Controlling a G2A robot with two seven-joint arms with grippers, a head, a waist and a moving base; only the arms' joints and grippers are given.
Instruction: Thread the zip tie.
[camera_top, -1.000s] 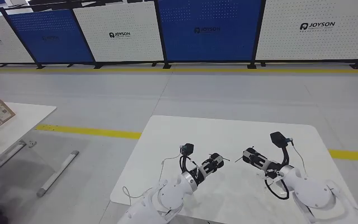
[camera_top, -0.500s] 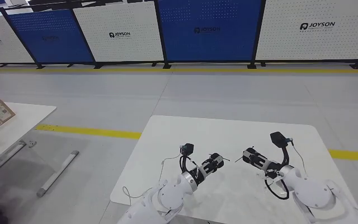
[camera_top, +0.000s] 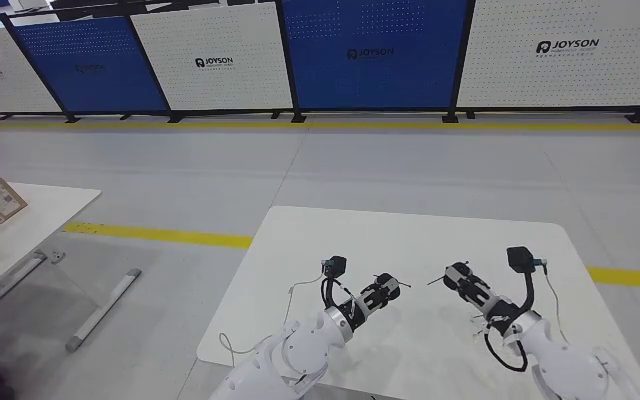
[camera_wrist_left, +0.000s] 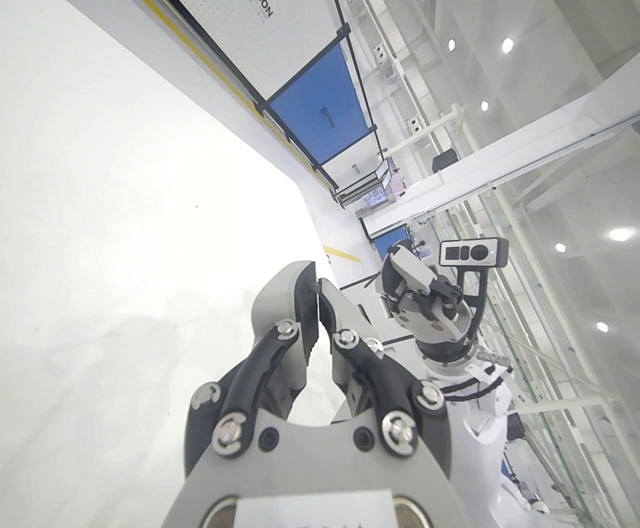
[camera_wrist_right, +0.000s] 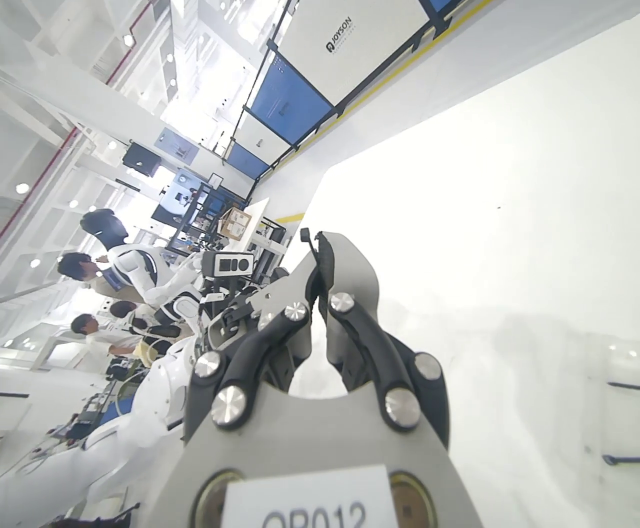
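Note:
Both arms hang low over the white table (camera_top: 400, 235), grippers facing each other a short way apart. My right gripper (camera_wrist_right: 317, 250) is shut on the black zip tie (camera_wrist_right: 306, 236), whose square head pokes out past the fingertips. From above, that gripper (camera_top: 452, 274) shows a thin black end of the zip tie (camera_top: 433, 282) pointing at the other arm. My left gripper (camera_wrist_left: 317, 286) is shut too, with a tiny black tip (camera_wrist_left: 314, 288) pinched between its pads. From above, the left gripper (camera_top: 390, 287) has thin black ends sticking out. The two do not hold one shared tie.
The table's far edge (camera_top: 420, 212) and left edge (camera_top: 235, 290) border open grey floor with a yellow line (camera_top: 150, 235). Another white table (camera_top: 40, 210) stands far left. Blue and white partition panels (camera_top: 375, 55) close off the back.
The right arm has drawn back to the right and toward the near edge, carrying its gripper slightly away from the left one. The left arm has kept still.

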